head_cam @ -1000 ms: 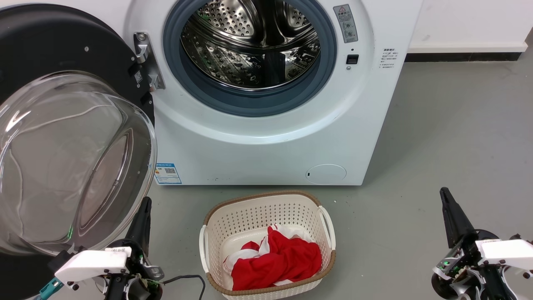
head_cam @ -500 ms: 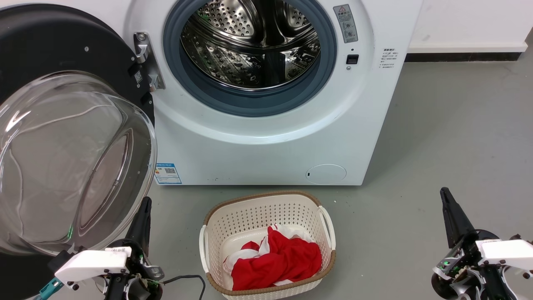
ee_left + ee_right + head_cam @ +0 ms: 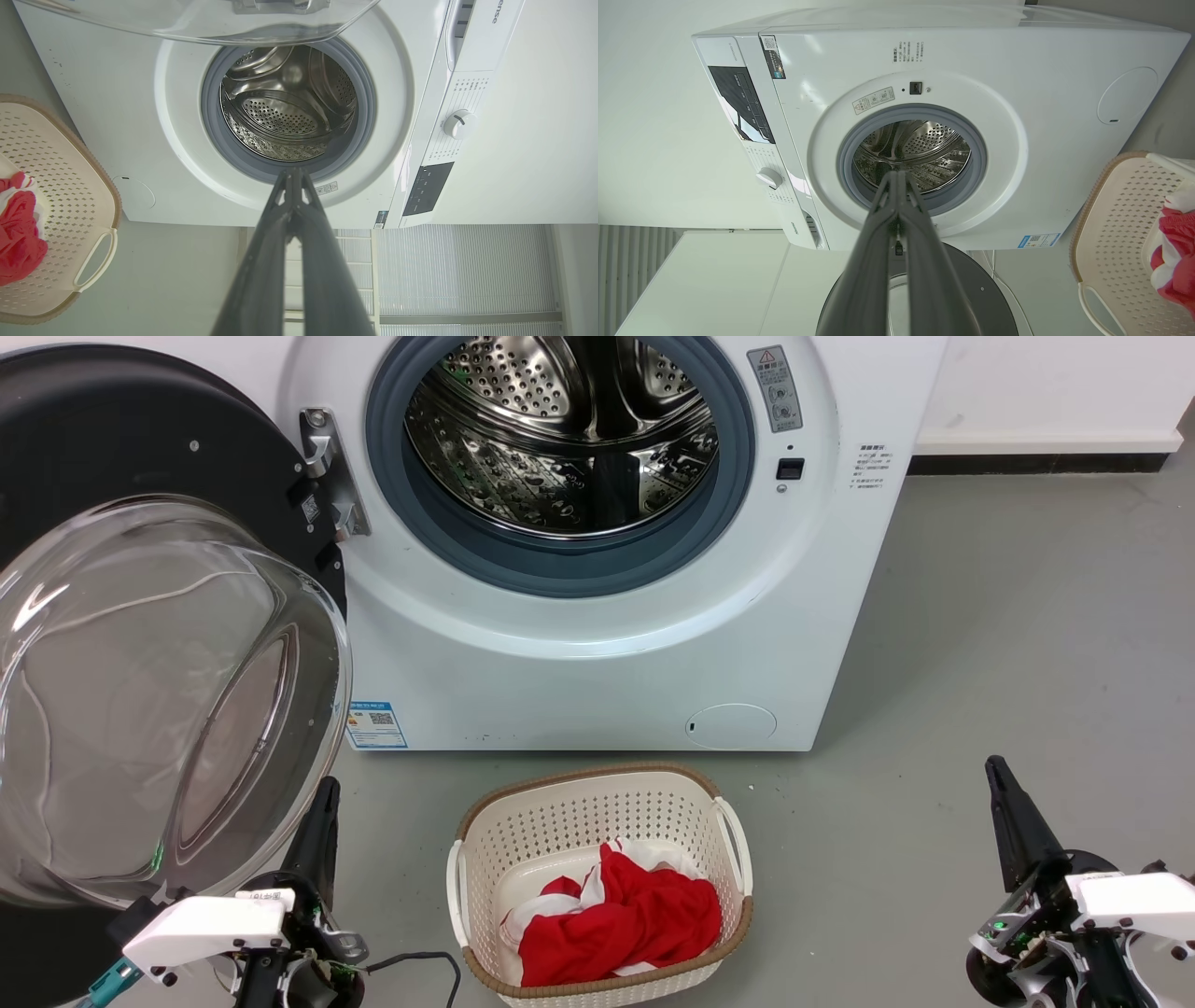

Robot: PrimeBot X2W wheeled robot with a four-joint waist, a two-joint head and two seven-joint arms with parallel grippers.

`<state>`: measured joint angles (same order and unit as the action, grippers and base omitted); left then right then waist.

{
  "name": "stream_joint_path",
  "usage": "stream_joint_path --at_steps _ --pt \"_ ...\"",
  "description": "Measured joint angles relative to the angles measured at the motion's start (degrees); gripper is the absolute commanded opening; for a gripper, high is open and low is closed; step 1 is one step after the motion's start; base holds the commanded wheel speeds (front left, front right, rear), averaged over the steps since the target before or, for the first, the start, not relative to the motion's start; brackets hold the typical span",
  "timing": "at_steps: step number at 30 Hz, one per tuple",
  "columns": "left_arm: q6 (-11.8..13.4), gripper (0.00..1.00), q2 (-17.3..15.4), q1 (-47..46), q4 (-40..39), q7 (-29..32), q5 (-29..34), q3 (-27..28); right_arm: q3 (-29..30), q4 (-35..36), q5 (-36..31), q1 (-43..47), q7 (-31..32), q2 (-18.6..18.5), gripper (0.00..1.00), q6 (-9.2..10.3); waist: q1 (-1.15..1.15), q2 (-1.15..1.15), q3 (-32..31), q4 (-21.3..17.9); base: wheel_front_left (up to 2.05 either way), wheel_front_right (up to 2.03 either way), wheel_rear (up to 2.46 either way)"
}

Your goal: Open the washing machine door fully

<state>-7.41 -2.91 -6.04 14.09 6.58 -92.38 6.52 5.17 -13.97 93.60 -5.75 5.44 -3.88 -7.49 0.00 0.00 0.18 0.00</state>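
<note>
Nearest, the left gripper (image 3: 326, 795) and right gripper (image 3: 999, 775) are each clenched on nothing. Between them sits a cream perforated plastic basket (image 3: 560, 821) holding red-and-white cloth (image 3: 625, 915). Just left of the left tips hangs the black-rimmed, round glass washing machine door (image 3: 140, 691), open wide. Beyond both stands the big white boxy washing machine (image 3: 579, 663).

**A:** Where does everything sit?

**B:** The washing machine (image 3: 607, 653) stands at the back, in the centre. Its door (image 3: 140, 691) hangs swung out to the left of the drum opening (image 3: 560, 448).

**A:** And in front?

**B:** A basket (image 3: 485, 840) sits on the floor (image 3: 980, 644) just before the machine, with clothes (image 3: 625, 915) in it. The left gripper (image 3: 329, 786) is left of the basket, beside the door's lower edge. The right gripper (image 3: 994, 765) is well to the basket's right.
</note>
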Motion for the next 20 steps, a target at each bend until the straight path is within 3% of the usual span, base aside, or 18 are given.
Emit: stream_joint_path --at_steps 20 --pt "0.0 0.0 0.0 0.0 0.0 0.0 0.0 0.0 0.3 0.0 -0.3 -0.1 0.2 0.2 0.0 0.0 0.0 0.0 0.0 0.0 0.0 0.0 0.0"
